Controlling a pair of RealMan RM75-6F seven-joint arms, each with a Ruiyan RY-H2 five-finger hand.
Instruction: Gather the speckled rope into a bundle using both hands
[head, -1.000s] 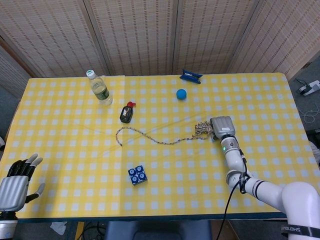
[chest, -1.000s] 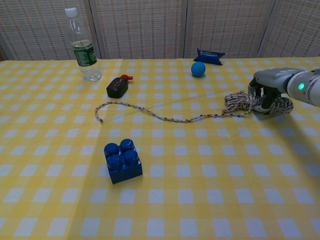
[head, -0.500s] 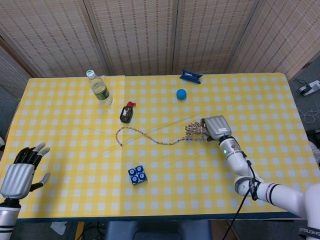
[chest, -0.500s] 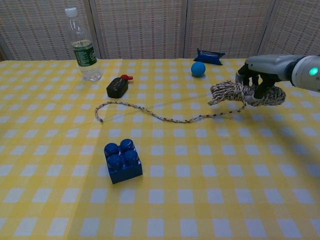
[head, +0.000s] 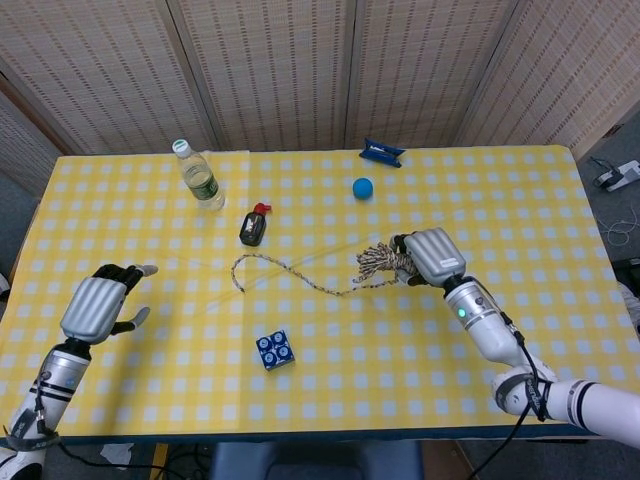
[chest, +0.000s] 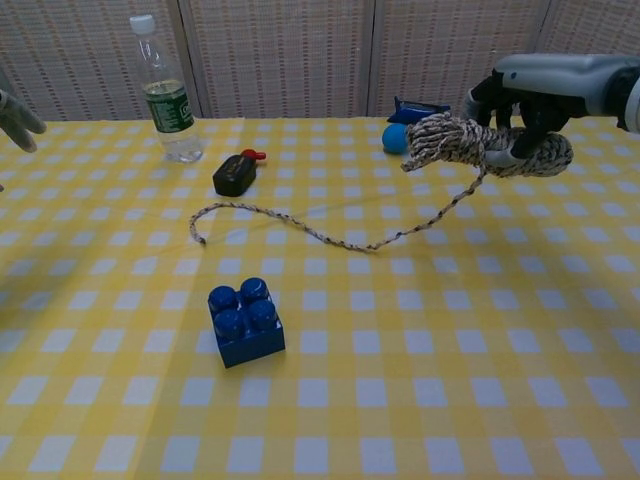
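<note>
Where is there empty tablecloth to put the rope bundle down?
Bare cloth lies right of the right hand, and along the near edge right of the blue brick. It's crowded up by the bottle, black container and blue ball.

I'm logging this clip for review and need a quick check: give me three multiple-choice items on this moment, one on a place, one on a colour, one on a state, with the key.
1. Where does the dark blue studded toy brick lie?
A. behind the clear plastic water bottle
B. nearer the robot than the speckled rope's loose tail
C. under the right robot hand

2. What colour is the small ball?
A. blue
B. red
C. green

3. What is the state of the speckled rope?
A. all flat on the yellow checked tablecloth
B. held by both hands
C. coiled part lifted in the right robot hand, tail trailing on the cloth

Key: 1 B, the brick sits in front of the tail; 2 A, it is plainly blue; 3 C, the left robot hand holds nothing.
</note>
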